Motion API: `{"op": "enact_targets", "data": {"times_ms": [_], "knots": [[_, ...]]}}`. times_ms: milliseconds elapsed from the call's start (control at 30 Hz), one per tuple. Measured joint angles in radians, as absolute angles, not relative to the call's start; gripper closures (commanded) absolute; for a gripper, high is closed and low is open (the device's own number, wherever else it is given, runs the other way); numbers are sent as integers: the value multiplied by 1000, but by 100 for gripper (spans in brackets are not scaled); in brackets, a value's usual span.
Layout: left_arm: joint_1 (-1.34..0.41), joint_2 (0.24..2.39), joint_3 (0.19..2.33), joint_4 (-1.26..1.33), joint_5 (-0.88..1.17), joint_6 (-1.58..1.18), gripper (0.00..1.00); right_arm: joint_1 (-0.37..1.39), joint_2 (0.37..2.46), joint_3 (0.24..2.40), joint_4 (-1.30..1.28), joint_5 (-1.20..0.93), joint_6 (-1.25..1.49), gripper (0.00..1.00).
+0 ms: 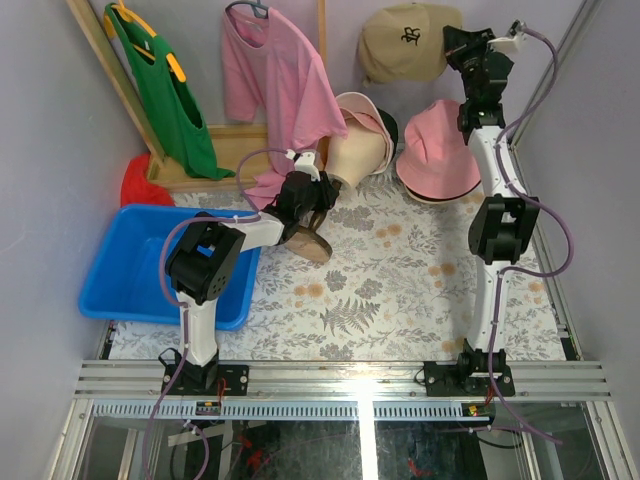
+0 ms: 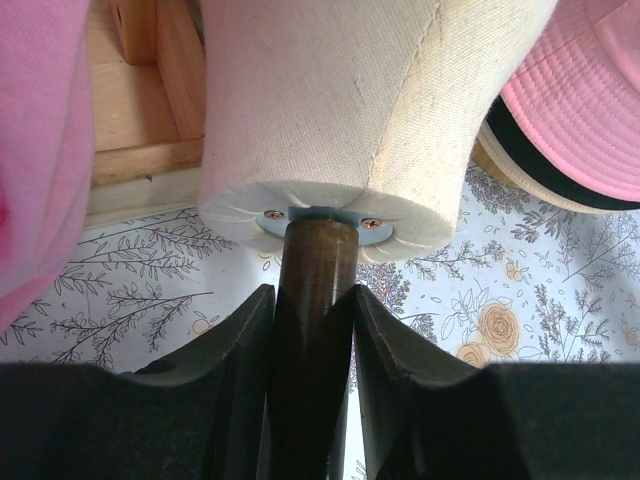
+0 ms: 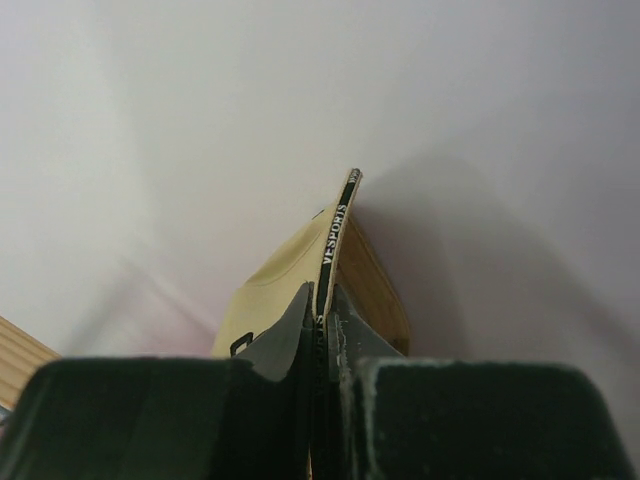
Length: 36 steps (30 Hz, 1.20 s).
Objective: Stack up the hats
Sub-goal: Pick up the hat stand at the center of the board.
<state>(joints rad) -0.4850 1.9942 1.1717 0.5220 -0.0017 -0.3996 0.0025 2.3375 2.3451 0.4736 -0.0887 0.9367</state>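
My right gripper is shut on the edge band of the tan cap, holding it up against the back wall; in the right wrist view the jaws pinch the lettered band of the tan cap. The pink bucket hat lies on the table below it. A pink cap sits on the tilted mannequin head, with a dark cap's edge behind it. My left gripper is shut on the dark pole under the mannequin head; the pink cap shows at the right.
A blue bin stands at the left by my left arm. A green shirt and a pink shirt hang at the back over a wooden frame. A red cloth lies behind the bin. The stand's round base is off the table.
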Motion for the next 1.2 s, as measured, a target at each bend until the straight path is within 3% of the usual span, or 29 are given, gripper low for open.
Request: {"op": "enact_targets", "data": {"times_ms": [400, 1200], "knots": [[-484, 1998, 1172, 529, 0, -403, 100, 89, 2311, 2105, 476, -99, 843, 100], [-513, 2013, 1170, 610, -31, -397, 100, 146, 2109, 1843, 569, -197, 865, 100]]}}
